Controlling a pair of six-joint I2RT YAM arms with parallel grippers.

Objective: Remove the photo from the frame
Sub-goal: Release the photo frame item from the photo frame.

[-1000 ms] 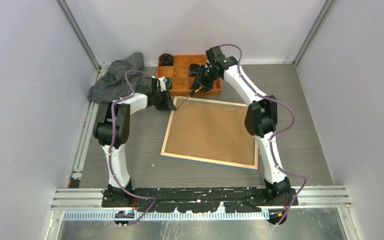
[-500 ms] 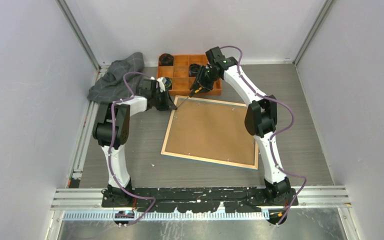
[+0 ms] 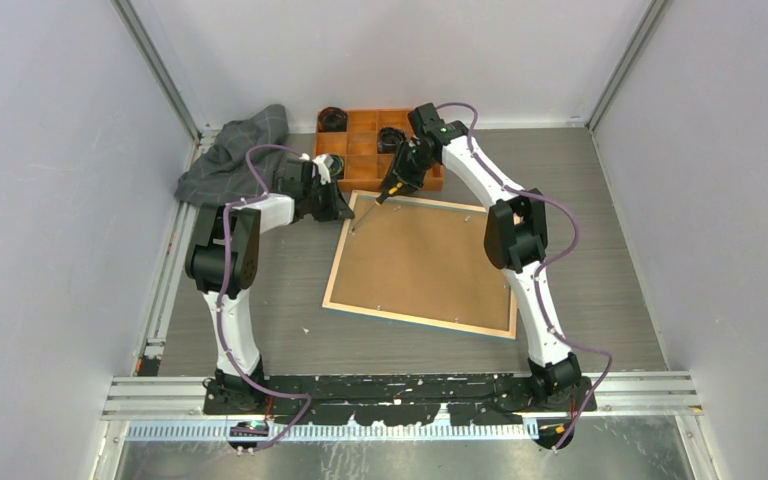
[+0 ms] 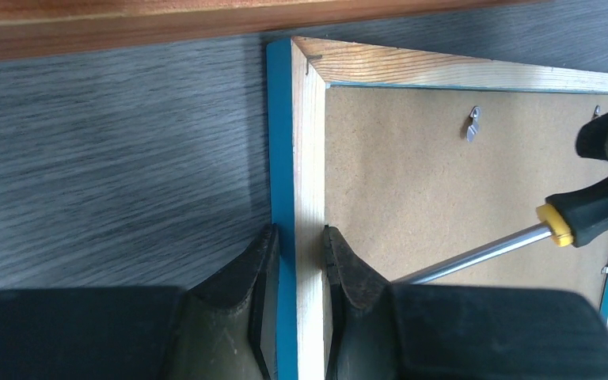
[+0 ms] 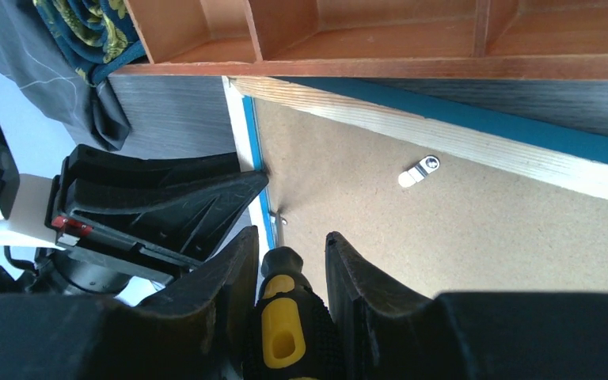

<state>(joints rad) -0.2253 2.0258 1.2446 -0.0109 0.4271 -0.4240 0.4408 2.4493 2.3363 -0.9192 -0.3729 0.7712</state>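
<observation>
Left wrist: left hand [image 4: 299, 235] pinches frame [image 4: 310, 142], its rim grained pale wood.

Pale grey walls [image 3: 380, 50], dark wood-grain tabletop [image 3: 600, 300].

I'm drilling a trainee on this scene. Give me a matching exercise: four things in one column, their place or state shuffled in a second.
1 left end effector
2 right end effector
3 orange tray
4 grey cloth

A grips the screwdriver
B bunched at the far left
C beyond the far edge of the frame
D pinches the frame's rim

Pairs: 1-D, 2-A, 3-C, 4-B
</observation>
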